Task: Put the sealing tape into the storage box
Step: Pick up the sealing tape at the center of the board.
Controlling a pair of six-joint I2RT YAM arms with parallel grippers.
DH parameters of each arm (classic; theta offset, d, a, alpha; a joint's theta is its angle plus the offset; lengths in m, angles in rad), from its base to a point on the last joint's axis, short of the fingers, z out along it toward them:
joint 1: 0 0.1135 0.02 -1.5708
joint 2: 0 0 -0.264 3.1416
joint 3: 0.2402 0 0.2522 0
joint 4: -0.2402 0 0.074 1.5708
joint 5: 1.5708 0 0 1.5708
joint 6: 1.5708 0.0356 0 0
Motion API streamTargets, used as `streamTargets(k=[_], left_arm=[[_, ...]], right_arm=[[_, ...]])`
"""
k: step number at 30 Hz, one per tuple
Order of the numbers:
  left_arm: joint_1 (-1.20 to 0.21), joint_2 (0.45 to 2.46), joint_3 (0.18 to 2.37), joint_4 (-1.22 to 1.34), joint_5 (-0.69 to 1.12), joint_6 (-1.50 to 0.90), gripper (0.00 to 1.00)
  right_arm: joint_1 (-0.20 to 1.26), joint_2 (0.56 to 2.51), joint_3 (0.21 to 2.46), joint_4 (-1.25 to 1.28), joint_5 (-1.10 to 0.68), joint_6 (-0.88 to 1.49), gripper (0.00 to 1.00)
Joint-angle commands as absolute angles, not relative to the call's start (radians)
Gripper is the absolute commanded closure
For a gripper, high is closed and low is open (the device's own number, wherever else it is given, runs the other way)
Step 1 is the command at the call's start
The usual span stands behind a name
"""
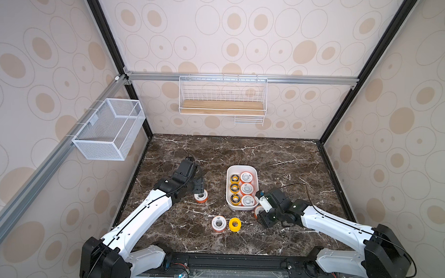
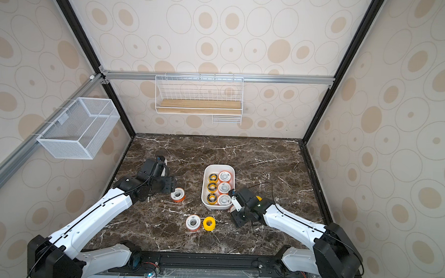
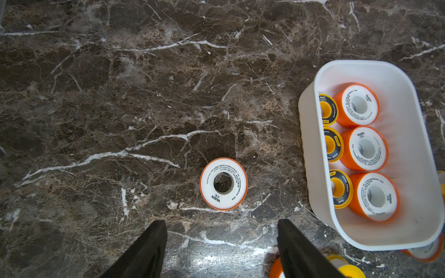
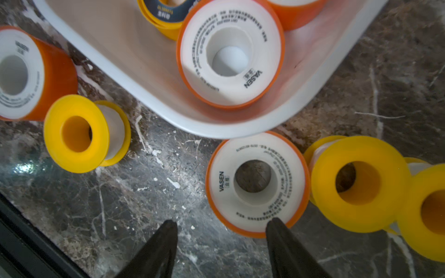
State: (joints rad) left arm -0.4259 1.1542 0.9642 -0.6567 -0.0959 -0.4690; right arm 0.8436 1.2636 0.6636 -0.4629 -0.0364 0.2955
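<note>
Hovering by loose spools [image 3: 223, 184], the left gripper [image 3: 221, 221] and right gripper [image 4: 222, 220] gape empty. Next, straddle one, close, carry to box [image 3: 309, 149].

Two white-shelled arms [image 1: 147, 213], black joints [image 1: 385, 254], thin black cables [image 1: 307, 192].

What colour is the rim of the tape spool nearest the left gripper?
The tape spool has an orange rim; clearest in the left wrist view.

The white storage box [image 1: 242, 167] holds six sealing tape spools lying flat: dark-faced yellow spools [image 1: 234, 188] on the left, white-faced orange spools [image 1: 246, 188] on the right. Outside, a lone orange spool [image 1: 201, 196] lies to its left, an orange-rimmed spool [image 1: 218, 223] and a solid yellow spool [image 1: 234, 224] lie nearer, and another orange spool [image 4: 257, 184] sits beside two yellow spools [image 4: 358, 183] at its near right corner.
</note>
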Motion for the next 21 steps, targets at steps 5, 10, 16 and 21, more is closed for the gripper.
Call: streamTargets(k=[5, 10, 16, 21], left_arm=[[-0.42, 1.17, 0.958, -0.641, -0.074, -0.474, 0.24], [-0.421, 1.184, 0.957, -0.641, -0.066, -0.472, 0.24], [-0.42, 1.19, 0.957, -0.642, -0.066, -0.471, 0.24], [-0.42, 1.19, 0.957, -0.641, -0.069, -0.469, 0.24]], right_arm=[[0.884, 1.341, 0.713, -0.442, 0.071, 0.298, 0.35], [0.901, 1.376, 0.741, -0.434, 0.072, 0.28, 0.36], [0.905, 1.436, 0.761, -0.426, 0.068, 0.275, 0.43], [0.913, 1.471, 0.754, -0.416, 0.067, 0.289, 0.52]])
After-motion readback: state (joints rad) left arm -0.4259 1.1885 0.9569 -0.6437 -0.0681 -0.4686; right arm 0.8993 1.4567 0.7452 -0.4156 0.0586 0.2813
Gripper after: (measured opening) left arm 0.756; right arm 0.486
